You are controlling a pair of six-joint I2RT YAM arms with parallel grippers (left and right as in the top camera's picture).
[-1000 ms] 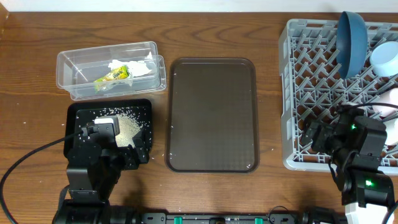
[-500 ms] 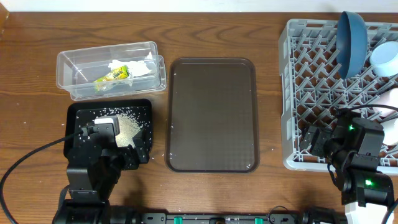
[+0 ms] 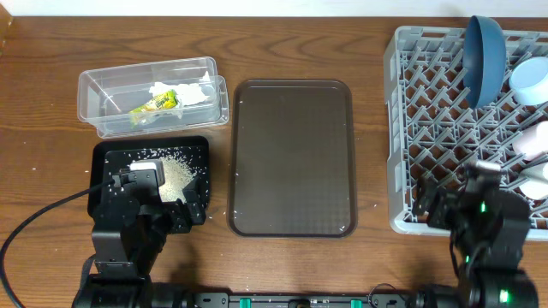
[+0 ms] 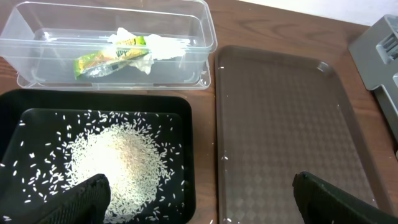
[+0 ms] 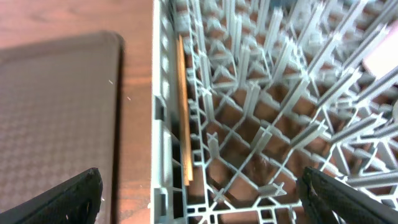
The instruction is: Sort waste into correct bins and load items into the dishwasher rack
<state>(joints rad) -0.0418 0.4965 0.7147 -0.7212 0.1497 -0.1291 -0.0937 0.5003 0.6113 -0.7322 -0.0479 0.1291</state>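
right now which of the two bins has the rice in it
The shallow black tray, with loose rice grains piled in it. The clear tub behind it holds only the yellow-green wrapper and white tissue.

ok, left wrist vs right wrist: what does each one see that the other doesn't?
Left wrist only: the clear tub holding the snack wrapper and tissue, and the black tray with the rice.
Right wrist only: the chopsticks lying inside the rack along its left wall, plus its peg grid up close.
Both: the brown serving tray, a part of the rack, and the table.
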